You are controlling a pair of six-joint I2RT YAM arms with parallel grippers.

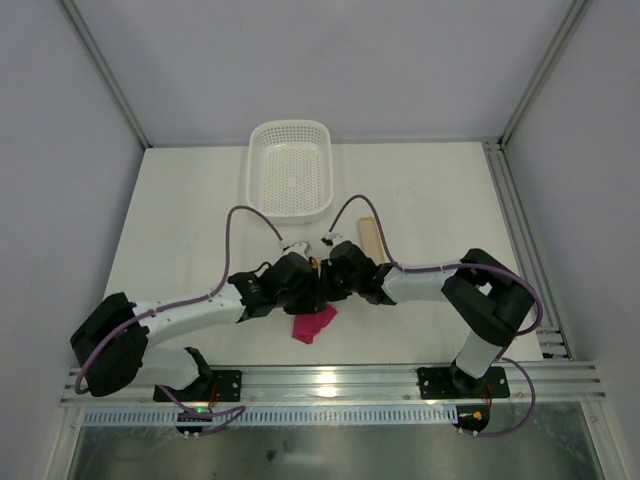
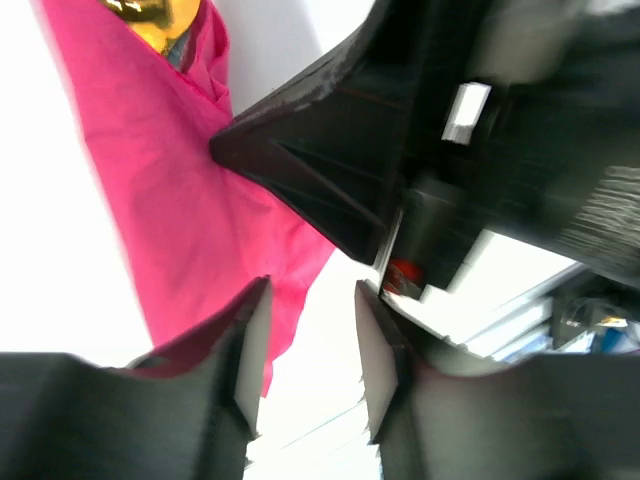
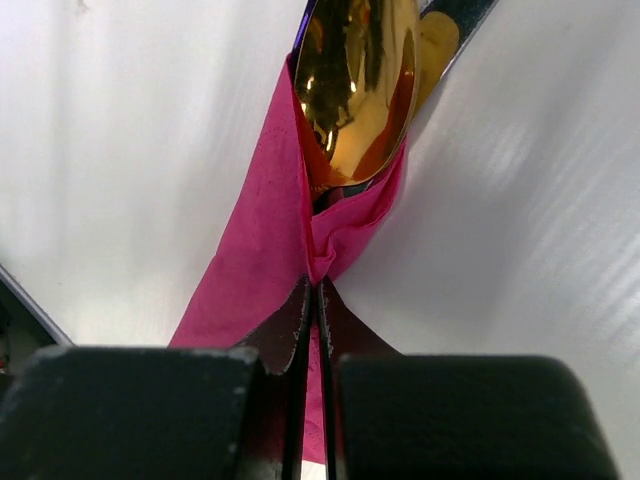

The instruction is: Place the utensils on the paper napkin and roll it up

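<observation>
Pinching with my right gripper [image 3: 315,300]: both fingers pressed flat together on a gathered fold of the paper napkin [image 3: 260,250]. The fold sits just below the gold spoon head [image 3: 355,90], and the pink paper wraps up around the spoon's neck like a collar. I judge the pinch is there to hold the wrap tight so the paper cannot spring back off the metal.

A darker piece [image 3: 465,15] shows at the frame edge behind the gold head. It is too cropped to say how it lies.

My left gripper [image 2: 312,290] is unclenched, fingers parted, with bare table [image 1: 450,200] showing through the gap. It holds nothing. The napkin runs along the outside of one finger, touching or nearly so; I cannot tell which. My right gripper's black body crowds in close from above.

From overhead, both wrists meet over the middle of the table. A corner of napkin pokes out beneath them toward the near edge. The white basket [image 1: 250,165] stands well apart at the far side, and the beige strip [image 1: 368,238] lies just beyond my right wrist.

Judgement: the utensils are on the paper and the roll is partly formed but loose. The left hand looks to be opening and moving away.
</observation>
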